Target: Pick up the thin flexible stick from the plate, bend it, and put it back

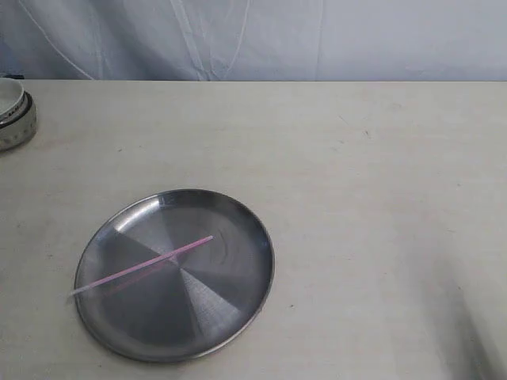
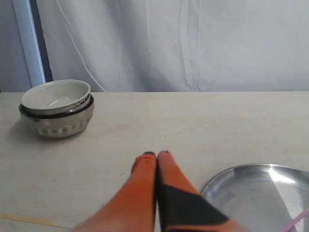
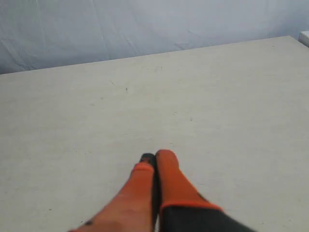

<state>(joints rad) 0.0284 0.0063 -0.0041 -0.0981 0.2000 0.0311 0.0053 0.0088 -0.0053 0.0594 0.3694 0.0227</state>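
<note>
While both arms hang high over the table (image 1: 372, 182), the thin flexible stick (image 1: 142, 267) lies on the plate (image 1: 230, 226). The plate is big, round and shiny, and it sits on the near left part of the table. The stick is pink and very thin, and it looks straight. It lies slanted across the plate. Its right end is close to the middle of the plate, a bit to the far side. Its pale left end rests on the plate's left rim and pokes a little past it.

The left gripper (image 2: 157, 154) has 2 orange fingers, and they are pressed together tip to tip. It is over bare table, close to the edge of the plate. A tiny pink bit of the stick shows on the plate in the left wrist view, apart from the fingers.

The right gripper (image 3: 155, 157) is the same, with its 2 orange fingers pressed together. Only bare table lies under it and past it.

A small white bowl (image 1: 13, 111) stands at the far left edge of the table, well apart from the plate. It looks like 1 bowl sitting inside another, with a dark ring between them. A pale cloth (image 1: 277, 39) hangs behind the far edge of the table.
</note>
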